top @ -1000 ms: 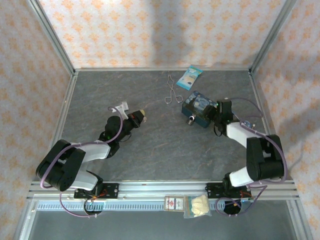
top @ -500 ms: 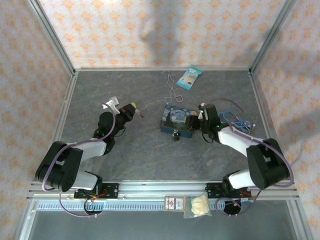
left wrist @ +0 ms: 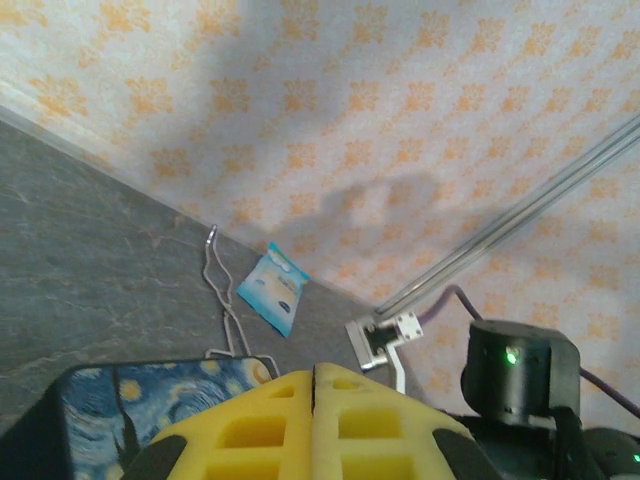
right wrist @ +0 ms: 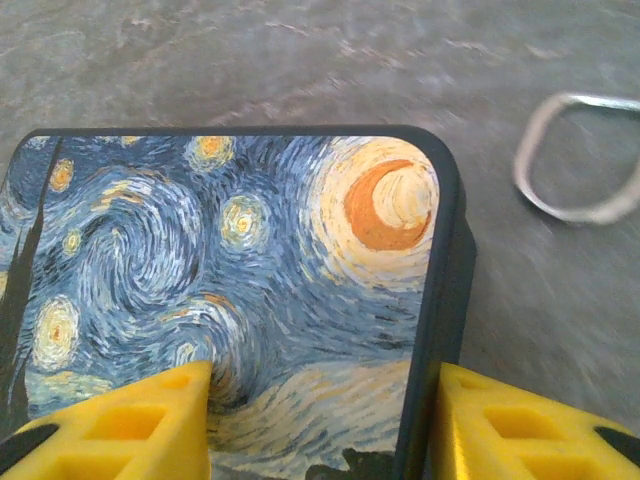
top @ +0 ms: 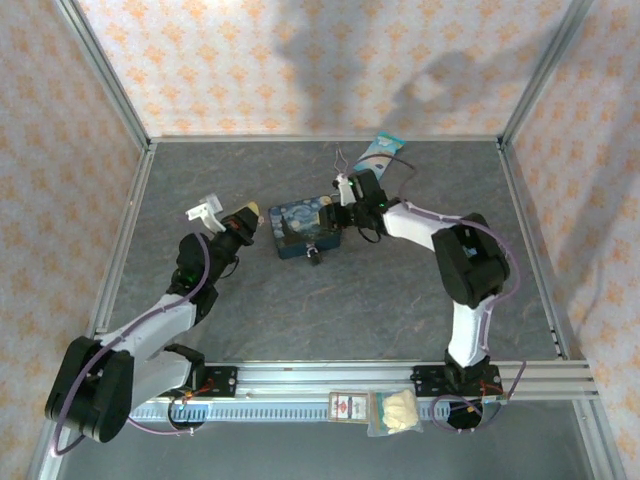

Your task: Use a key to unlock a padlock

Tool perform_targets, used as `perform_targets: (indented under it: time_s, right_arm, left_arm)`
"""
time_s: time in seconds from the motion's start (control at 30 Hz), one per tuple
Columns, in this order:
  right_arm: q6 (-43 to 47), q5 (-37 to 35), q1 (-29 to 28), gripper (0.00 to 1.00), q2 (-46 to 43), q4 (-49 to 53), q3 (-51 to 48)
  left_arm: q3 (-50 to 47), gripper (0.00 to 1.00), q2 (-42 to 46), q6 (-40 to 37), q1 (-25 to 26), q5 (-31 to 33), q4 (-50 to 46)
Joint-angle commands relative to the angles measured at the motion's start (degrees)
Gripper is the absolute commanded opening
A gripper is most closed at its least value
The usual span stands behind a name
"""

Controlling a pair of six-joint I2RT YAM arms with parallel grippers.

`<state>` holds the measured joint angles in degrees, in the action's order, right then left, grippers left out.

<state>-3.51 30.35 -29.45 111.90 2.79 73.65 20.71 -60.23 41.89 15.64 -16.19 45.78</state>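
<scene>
- The left tool [top: 249,213] is sitting just left of the blue painted tin [top: 296,226], high over the grey surface [top: 350,310]. Its yellow fingers [left wrist: 270,420] are pressing flat together.
- The right tool [right wrist: 322,378] is straddling the tin's right end with its fingers standing apart. One is lying over the starry lid, and the other is just beside the dark side wall. I cannot tell whether they are clamping the tin.
- The padlock [top: 312,259] is showing in the top view as a small dark speck. It is touching the tin's near edge, on the side toward the arm bases.
- The tin is lying flat on the surface between the two tools.
- The wire tongs [top: 345,168] are lying beyond the tin, near the far wall. A light blue packet [top: 384,152] is lying just beside them on the right.
</scene>
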Motion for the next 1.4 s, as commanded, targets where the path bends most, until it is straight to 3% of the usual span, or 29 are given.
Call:
perform_targets:
  time_s: [0.0, 0.13, 0.33, 0.53, 0.7, 0.83, 1.1, 1.37]
  right_arm:
    - [2.8, -0.3, -2.0, 0.51, 4.9, 6.6, 3.7]
    - [0.0, 0.8, -2.3, 0.58, 3.3, 3.3, 5.5]
    - [-1.6, -1.6, -1.6, 0.71, -9.8, -1.9, -0.4]
    - [-6.7, 11.7, -0.7, 0.75, -21.7, -14.4, -10.9]
    - [-20.0, 25.1, -0.7, 0.64, -23.2, -34.7, -17.6]
    - [-29.4, 28.9, -1.2, 0.57, -22.0, -50.2, -20.9]
    - [-32.9, 33.5, -2.7, 0.48, -18.9, -55.3, -19.8]
    - [-35.7, 33.1, -3.4, 0.43, -18.3, -59.0, -23.2]
  left_arm:
    - [-0.3, 0.00, 2.0, -2.9, -0.3, 1.1, -4.6]
    - [0.5, 0.00, 1.7, -1.9, -0.3, -0.1, -4.6]
    - [3.4, 0.00, -2.3, 1.2, -0.3, -5.9, -0.6]
    - [7.9, 0.00, -9.7, 5.3, 0.3, -14.7, 7.4]
    - [12.0, 0.00, -13.8, 3.9, 1.9, -20.1, 9.9]
    - [12.6, 0.00, -15.4, 4.8, 2.8, -23.1, 14.1]
    - [13.1, 0.00, -16.9, 5.2, 4.6, -24.2, 16.7]
    - [12.3, 0.00, -17.3, 7.6, 4.6, -22.4, 21.5]
